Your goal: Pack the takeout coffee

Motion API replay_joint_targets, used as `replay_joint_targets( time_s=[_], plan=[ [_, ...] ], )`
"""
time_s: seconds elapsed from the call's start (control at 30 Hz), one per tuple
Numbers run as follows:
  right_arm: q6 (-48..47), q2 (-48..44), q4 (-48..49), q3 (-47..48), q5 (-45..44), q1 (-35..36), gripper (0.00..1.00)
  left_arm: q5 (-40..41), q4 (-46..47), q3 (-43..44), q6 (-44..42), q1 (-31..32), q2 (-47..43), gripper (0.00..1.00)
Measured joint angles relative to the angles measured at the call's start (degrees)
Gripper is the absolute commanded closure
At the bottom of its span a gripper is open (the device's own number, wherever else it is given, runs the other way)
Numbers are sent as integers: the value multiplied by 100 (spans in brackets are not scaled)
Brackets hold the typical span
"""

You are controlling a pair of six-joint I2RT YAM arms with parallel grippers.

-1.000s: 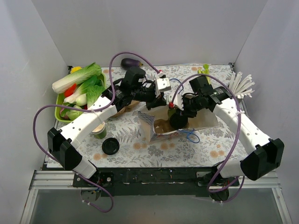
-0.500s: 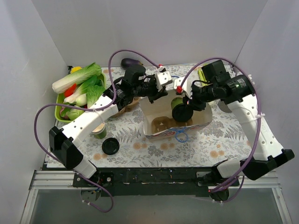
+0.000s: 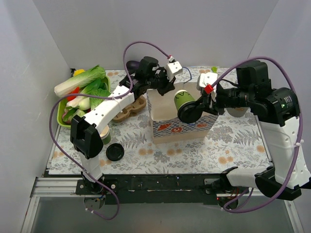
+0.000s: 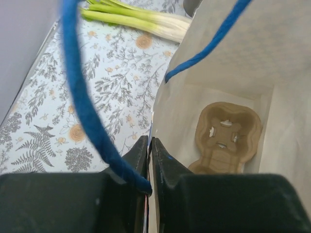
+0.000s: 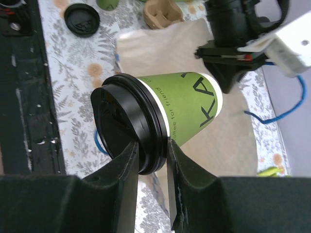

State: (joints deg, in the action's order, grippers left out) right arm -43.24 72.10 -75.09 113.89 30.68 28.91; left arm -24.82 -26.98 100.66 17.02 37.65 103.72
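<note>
The takeout coffee (image 3: 183,99), a green paper cup (image 5: 189,107) with a black lid (image 5: 124,128), lies tilted on its side in the air over the open mouth of the paper bag (image 3: 181,127). My right gripper (image 5: 152,145) is shut on the lid's rim, and in the top view the right gripper (image 3: 195,108) hangs over the bag's right half. My left gripper (image 4: 150,141) is shut on the bag's rim (image 4: 160,102) beside a blue cord handle (image 4: 82,97); from above, the left gripper (image 3: 163,90) is at the bag's far left corner. A cardboard cup carrier (image 4: 227,138) lies on the bag's floor.
A green basket (image 3: 60,110) of vegetables stands at the far left. An eggplant (image 3: 132,65) lies at the back. A loose black lid (image 3: 115,152) and a lidless green cup (image 3: 103,136) sit front left, near another cardboard carrier (image 3: 130,108). Green onions (image 4: 141,19) lie behind the bag.
The left gripper has pulled the open bag more upright. The right arm has swung up, carrying the cup from low in the bag's mouth to above it.
</note>
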Motion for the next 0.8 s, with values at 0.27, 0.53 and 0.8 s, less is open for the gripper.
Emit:
replay_joint_targets(
  time_s=[0.27,0.53,0.8],
  plan=[
    [455,-245,-50,72,776,0,99,15,-15,485,151,-72,85,65],
    [649,-702,33,-387,1373,4,99,20,-142,946,634,-74,260,11],
    [702,-1193,-22,-2275,1419,175,99,282,223,1753,1493,-258,59,2]
  ],
)
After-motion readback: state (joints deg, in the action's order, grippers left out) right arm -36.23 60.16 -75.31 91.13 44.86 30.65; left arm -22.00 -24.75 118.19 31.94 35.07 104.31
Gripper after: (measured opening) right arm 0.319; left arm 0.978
